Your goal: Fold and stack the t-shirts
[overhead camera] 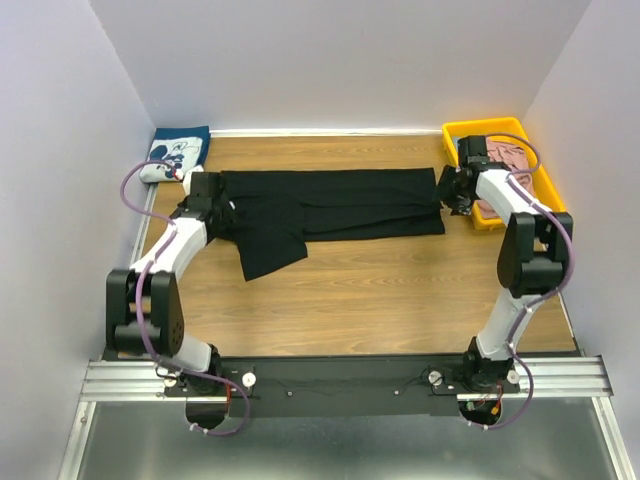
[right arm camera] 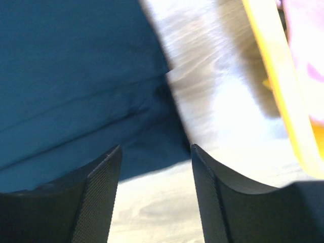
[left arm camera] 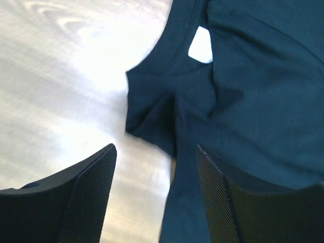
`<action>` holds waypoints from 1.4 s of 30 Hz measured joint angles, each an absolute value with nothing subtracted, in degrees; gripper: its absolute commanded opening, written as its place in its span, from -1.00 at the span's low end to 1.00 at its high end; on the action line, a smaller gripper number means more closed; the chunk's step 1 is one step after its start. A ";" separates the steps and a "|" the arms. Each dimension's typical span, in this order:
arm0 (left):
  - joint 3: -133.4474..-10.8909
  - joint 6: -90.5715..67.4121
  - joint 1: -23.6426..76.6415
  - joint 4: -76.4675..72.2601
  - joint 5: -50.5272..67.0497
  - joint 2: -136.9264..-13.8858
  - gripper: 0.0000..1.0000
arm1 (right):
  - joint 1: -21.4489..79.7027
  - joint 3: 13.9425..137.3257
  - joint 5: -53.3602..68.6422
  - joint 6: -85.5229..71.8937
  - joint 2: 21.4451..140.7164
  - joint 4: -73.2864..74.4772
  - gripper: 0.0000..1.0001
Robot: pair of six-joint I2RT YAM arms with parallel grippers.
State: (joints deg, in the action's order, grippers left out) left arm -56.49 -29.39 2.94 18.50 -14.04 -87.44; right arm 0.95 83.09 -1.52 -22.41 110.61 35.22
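Pale walls box in a wooden counter (overhead camera: 380, 290). Far left corner: the navy shirt (overhead camera: 178, 152), folded small with its white mouse print facing up.

Just beside it, the left end effector (overhead camera: 205, 190) is down at the collar end of the black shirt (overhead camera: 330, 205), which lies in a long band across the counter with one sleeve splayed toward the near side. From the left wrist, the fingers are spread and nothing is pinched. A ridge of dark cloth runs between them, and the white neck label (left arm camera: 201, 45) sits just beyond.

Across to the hem end now. The right end effector (overhead camera: 452, 190) is low over the shirt's corner, jaws apart and released, cloth edge between them.

Hard right, the yellow tray (overhead camera: 490, 128) holds the pink shirt (overhead camera: 510, 160).
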 measured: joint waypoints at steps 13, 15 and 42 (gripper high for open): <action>-40.91 -29.82 14.11 21.02 -11.11 -72.14 0.52 | 5.56 68.03 -1.41 -22.87 93.51 31.92 0.50; -40.25 -30.02 15.05 21.32 -10.57 -73.28 0.46 | 5.56 66.15 -1.28 -23.05 93.51 31.81 0.51; -64.58 -29.12 15.90 22.00 -10.33 -92.73 -1.00 | 5.69 62.50 1.19 -23.55 91.33 29.56 0.52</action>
